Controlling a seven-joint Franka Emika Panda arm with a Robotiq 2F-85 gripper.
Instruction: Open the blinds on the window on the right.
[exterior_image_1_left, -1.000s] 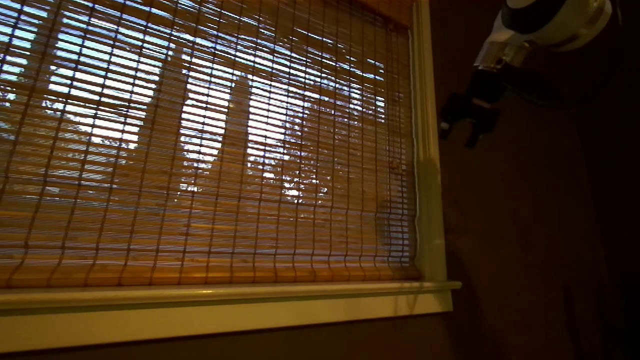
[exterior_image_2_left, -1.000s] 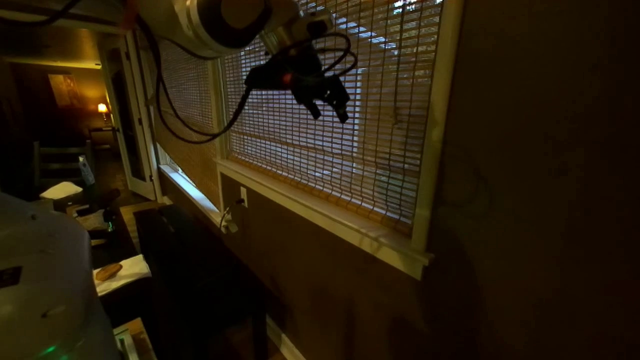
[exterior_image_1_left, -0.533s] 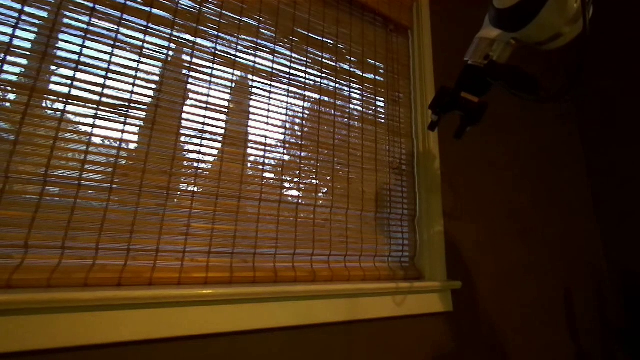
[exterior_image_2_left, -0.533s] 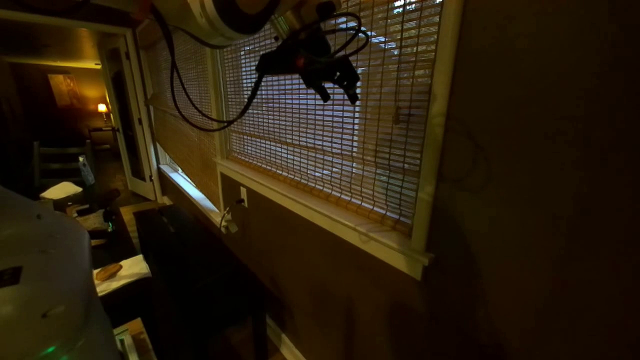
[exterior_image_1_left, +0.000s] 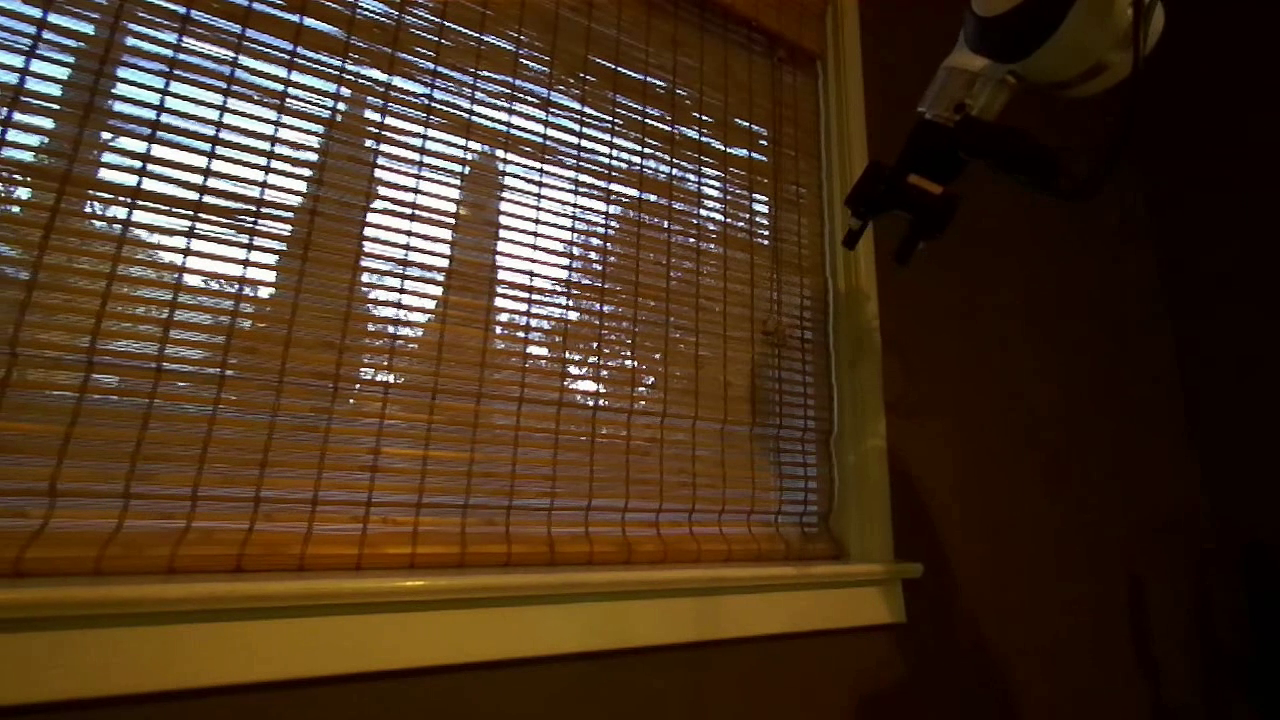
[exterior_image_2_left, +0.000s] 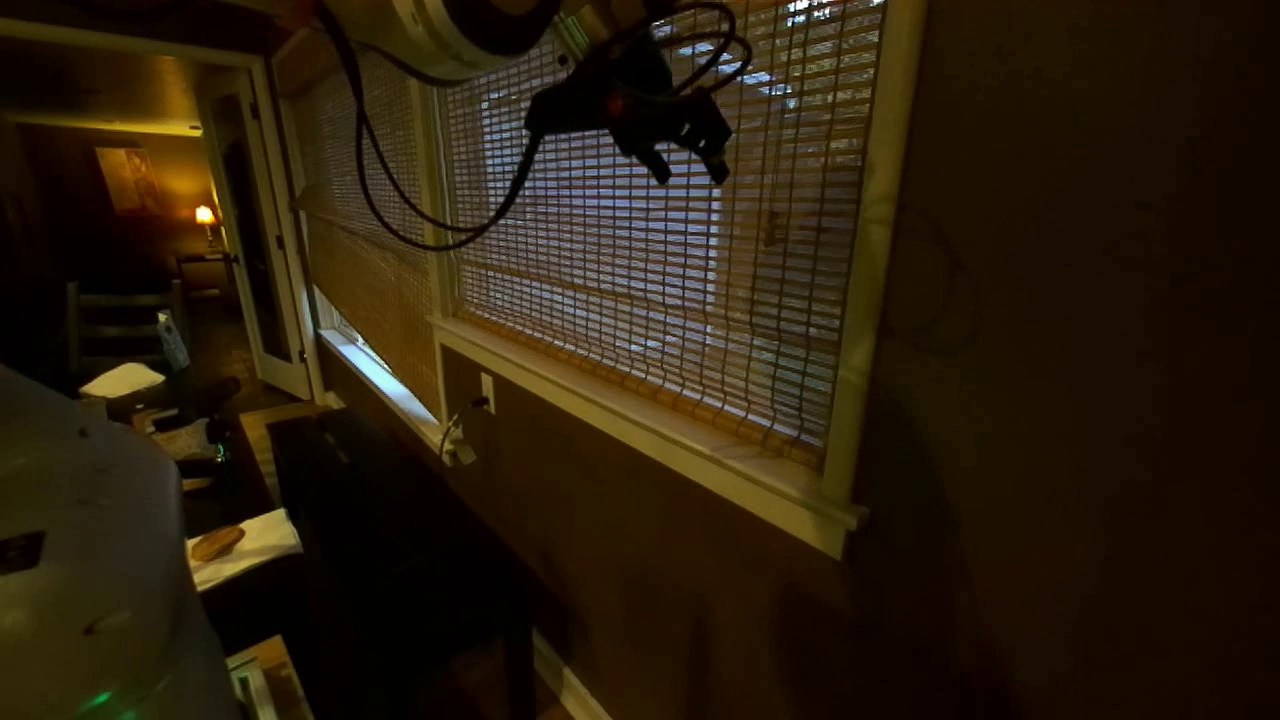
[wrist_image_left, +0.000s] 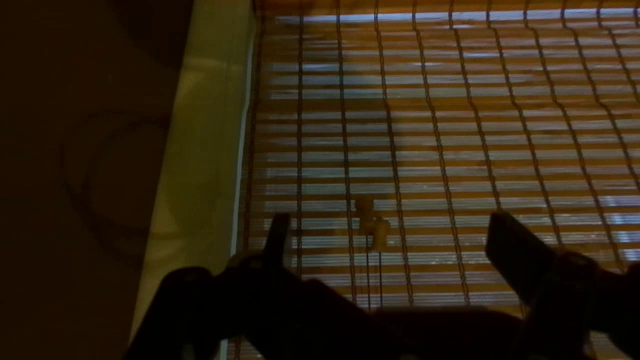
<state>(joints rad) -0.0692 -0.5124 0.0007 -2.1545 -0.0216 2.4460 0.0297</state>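
The blinds (exterior_image_1_left: 600, 480) are a woven orange-brown slatted shade, hanging down to the sill in both exterior views (exterior_image_2_left: 590, 250) and filling much of the wrist view (wrist_image_left: 450, 125). The cream window frame (exterior_image_1_left: 866, 490) borders them. Thin pull cords with small wooden tassels (wrist_image_left: 380, 235) hang before the blinds; the tassels also show in both exterior views (exterior_image_1_left: 774, 328) (exterior_image_2_left: 771, 230). My gripper (wrist_image_left: 389, 220) is open, its dark fingers apart, with nothing held. The tassels appear between the fingers in the wrist view; their distance is unclear. The gripper is up near the blinds' side edge (exterior_image_1_left: 879, 249) (exterior_image_2_left: 691, 178).
The window sill (exterior_image_2_left: 640, 415) juts out below the blinds. Another window with a shade (exterior_image_2_left: 370, 220) stands farther along the wall. A dark bench or table (exterior_image_2_left: 390, 510) stands below. A cable (exterior_image_2_left: 440, 245) loops from the arm. A plug and outlet (exterior_image_2_left: 487, 393) are on the wall.
My gripper has moved up, leftward in one view and rightward in another, staying open. The hanging tassels have shifted slightly left in both exterior views. The blinds have not moved.
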